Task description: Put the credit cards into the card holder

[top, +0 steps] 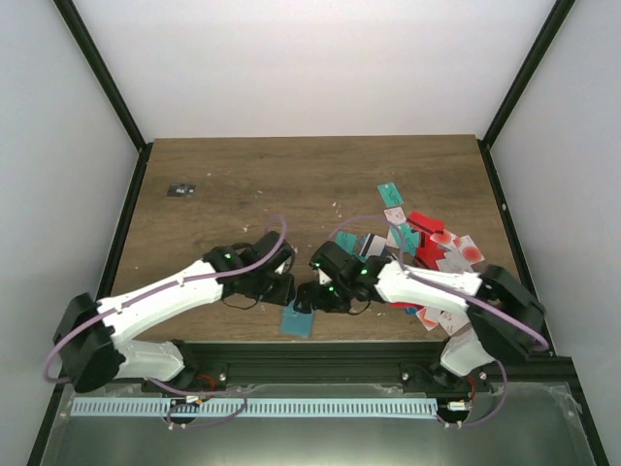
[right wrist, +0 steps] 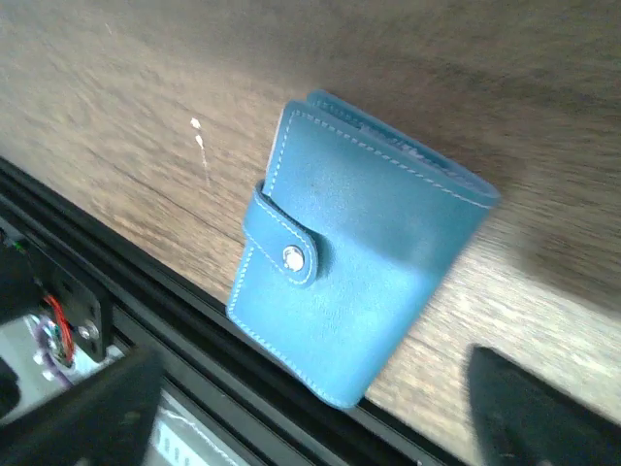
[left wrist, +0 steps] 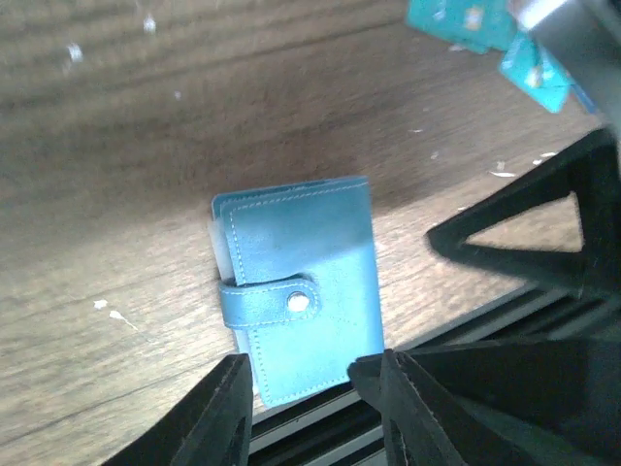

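Note:
The card holder (top: 299, 320) is a blue wallet, folded shut with its snap strap fastened. It lies flat at the table's front edge, its near end by the black rail. My left gripper (top: 283, 288) hovers just left of it, open, and in the left wrist view the card holder (left wrist: 296, 301) has its near end between the spread tips of that gripper (left wrist: 310, 408), ungripped. My right gripper (top: 312, 296) is open wide, and the card holder (right wrist: 359, 262) lies free ahead of it (right wrist: 315, 417). The credit cards (top: 427, 243), teal, red and white, lie heaped at the right.
A small black object (top: 180, 189) sits far left at the back. The black frame rail (top: 320, 351) runs along the table's front edge under both wrists. Teal cards (left wrist: 466, 19) show at the top right of the left wrist view. White walls enclose the wooden table (top: 291, 184).

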You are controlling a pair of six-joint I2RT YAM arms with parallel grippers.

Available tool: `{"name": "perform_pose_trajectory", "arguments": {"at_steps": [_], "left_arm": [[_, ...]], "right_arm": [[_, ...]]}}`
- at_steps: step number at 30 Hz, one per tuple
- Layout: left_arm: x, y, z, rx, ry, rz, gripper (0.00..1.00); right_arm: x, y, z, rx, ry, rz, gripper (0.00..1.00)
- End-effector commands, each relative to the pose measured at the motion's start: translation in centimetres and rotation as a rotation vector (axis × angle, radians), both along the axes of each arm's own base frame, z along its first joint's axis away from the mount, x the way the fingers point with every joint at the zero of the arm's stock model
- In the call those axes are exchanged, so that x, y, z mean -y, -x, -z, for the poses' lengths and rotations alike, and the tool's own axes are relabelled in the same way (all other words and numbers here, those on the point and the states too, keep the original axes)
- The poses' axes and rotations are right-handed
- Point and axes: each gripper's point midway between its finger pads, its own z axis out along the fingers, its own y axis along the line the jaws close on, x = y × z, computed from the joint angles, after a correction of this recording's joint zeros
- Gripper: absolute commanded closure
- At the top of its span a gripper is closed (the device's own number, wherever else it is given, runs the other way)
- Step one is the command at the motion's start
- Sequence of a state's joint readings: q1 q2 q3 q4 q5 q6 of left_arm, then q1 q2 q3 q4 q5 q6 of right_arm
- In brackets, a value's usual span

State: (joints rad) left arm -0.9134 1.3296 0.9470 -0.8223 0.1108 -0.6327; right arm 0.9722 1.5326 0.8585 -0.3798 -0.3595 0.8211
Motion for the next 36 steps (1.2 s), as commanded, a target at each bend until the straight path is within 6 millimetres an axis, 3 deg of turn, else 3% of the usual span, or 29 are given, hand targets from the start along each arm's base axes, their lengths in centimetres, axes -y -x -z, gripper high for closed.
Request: {"name": "perform_pose_trajectory", "arguments": {"at_steps": [1, 4, 7, 13, 17, 20, 22, 26, 29, 31, 36], "left_arm": [[-1.5, -1.7, -3.8, 0.15, 0.02, -0.054, 0.52], [-2.5, -3.3, -6.2, 0.24, 0.039, -0.095, 0.28], [-4.1, -5.5, -8.8, 0.345, 0.02, -0.138, 0.15], [-8.2, -11.1, -13.0, 0.545, -0.041, -0.243, 0.08], [-11.3, -14.5, -14.3, 0.653, -0.101, -0.299, 0.07], [-13.0, -16.5, -15.1, 0.763, -0.116, -0.335, 0.07], [-13.9, -17.1, -15.0, 0.838, -0.132, -0.353, 0.12], [-16.0, -18.2, -14.1, 0.934, -0.181, -0.421, 0.2], [-18.1, -19.0, -12.2, 0.932, -0.252, -0.469, 0.07], [-19.4, -19.7, -10.6, 0.898, -0.258, -0.491, 0.0], [-22.5, -20.6, -7.4, 0.884, -0.195, -0.522, 0.0]], "right_arm": [[3.0, -1.7, -4.7, 0.146, 0.054, 0.091, 0.05], [5.3, -4.2, -8.4, 0.259, 0.075, 0.19, 0.0], [8.1, -6.7, -11.6, 0.37, 0.134, 0.289, 0.0], [13.4, -12.2, -15.9, 0.56, 0.251, 0.467, 0.0], [16.2, -14.5, -17.9, 0.704, 0.333, 0.547, 0.0], [18.0, -15.8, -17.0, 0.835, 0.421, 0.533, 0.0], [19.7, -16.5, -16.4, 0.931, 0.473, 0.572, 0.0], [23.8, -17.9, -14.3, 0.937, 0.476, 0.691, 0.0], [26.9, -17.9, -11.5, 0.905, 0.545, 0.8, 0.0], [27.6, -18.1, -10.1, 0.911, 0.574, 0.785, 0.0], [29.2, -18.8, -8.1, 0.952, 0.605, 0.76, 0.0]]}}
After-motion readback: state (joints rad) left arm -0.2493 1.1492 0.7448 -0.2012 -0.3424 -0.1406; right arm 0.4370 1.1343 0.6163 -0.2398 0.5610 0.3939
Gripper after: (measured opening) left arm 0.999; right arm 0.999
